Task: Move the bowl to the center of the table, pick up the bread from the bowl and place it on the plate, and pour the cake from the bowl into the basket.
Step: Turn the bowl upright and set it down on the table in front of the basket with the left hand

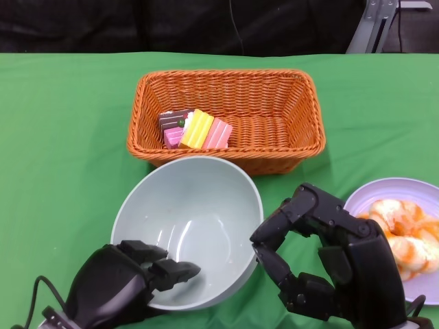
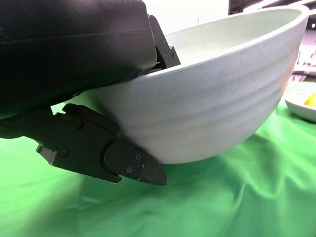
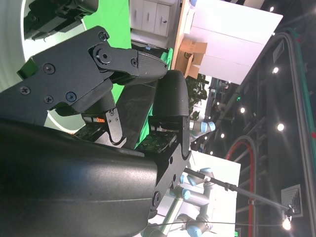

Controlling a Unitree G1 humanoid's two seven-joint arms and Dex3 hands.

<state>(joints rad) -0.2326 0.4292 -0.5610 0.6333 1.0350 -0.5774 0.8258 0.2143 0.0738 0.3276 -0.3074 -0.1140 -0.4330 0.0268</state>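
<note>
Basket (image 1: pixel 288 123) w/ cake (image 1: pixel 195 129) just behind bowl (image 1: pixel 206 205).

Bright, even overhead light; soft shadows, sharp focus.

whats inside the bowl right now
Nothing shows in the bowl: its pale inside is bare apart from the left hand reaching over the near rim. Those fingers cover a small patch of the inside. The cake pieces lie in the basket.
</note>
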